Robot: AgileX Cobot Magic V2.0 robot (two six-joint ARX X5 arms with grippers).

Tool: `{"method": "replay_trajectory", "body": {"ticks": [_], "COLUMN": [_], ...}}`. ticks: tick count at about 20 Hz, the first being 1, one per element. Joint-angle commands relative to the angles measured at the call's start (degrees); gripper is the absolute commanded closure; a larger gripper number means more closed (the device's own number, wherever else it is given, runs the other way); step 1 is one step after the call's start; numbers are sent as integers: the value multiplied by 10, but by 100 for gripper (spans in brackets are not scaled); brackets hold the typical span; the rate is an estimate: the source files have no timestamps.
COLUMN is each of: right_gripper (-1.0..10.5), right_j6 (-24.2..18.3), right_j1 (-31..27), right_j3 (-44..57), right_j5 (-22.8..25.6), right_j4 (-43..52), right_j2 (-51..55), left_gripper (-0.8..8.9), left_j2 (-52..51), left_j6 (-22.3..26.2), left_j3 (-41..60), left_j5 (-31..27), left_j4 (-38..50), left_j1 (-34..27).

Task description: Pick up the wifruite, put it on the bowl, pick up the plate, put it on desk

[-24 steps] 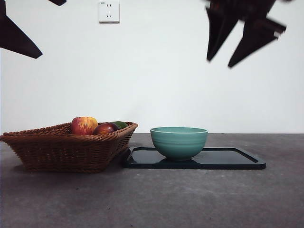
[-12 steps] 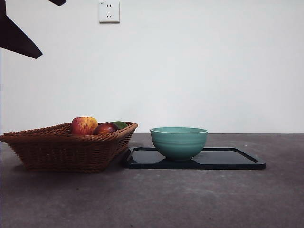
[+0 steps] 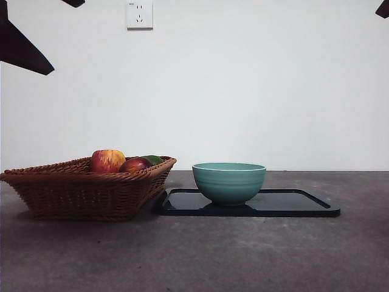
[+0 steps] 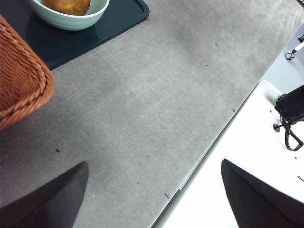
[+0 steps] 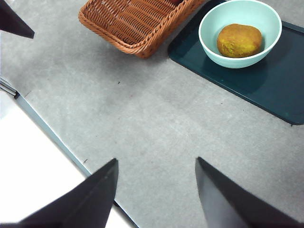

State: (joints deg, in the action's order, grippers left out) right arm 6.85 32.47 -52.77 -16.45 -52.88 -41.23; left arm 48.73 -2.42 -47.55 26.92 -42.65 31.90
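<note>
- High above the counter (image 5: 156,123), the right tool (image 5: 156,190) hangs with its jaws spread and nothing between them; in the front view it shows only as a black tip at a top corner.
- The left tool (image 4: 152,194) is also raised, near the counter's edge, jaws wide apart and empty.
- Below the right tool lies bare counter; farther out stands the bowl (image 5: 237,35) on a dark tray (image 5: 280,90), which I take to be the plate of the task.
- The brown-orange fruit (image 5: 240,40) rests inside the bowl, so the first half of the task looks done.
- A wicker basket (image 3: 85,188) sits just beside the tray, holding an apple (image 3: 107,160) and a dark red fruit (image 3: 135,164).
- No step seems to be in hand, and the whole task looks done: the plate lies flat on the counter with the bowl on it.
- Next, nothing more seems needed; both arms can stay still.
- Both arms are in a waiting pose, well apart from everything.
</note>
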Motion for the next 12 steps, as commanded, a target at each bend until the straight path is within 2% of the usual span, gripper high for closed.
{"method": "replay_trajectory", "body": {"ticks": [1, 12], "right_gripper": [689, 689], "right_j6": [-2, -2], "right_j1": [4, 4], "right_j3": [-4, -4], "right_j5": [-1, -1], "right_j4": [6, 5], "right_j2": [-2, -2], "left_gripper": [382, 383], "left_j2": [3, 3], "left_j6": [7, 6], "left_j3": [-4, -4], "left_j5": [1, 1], "left_j4": [4, 13], "left_j1": [4, 4]}}
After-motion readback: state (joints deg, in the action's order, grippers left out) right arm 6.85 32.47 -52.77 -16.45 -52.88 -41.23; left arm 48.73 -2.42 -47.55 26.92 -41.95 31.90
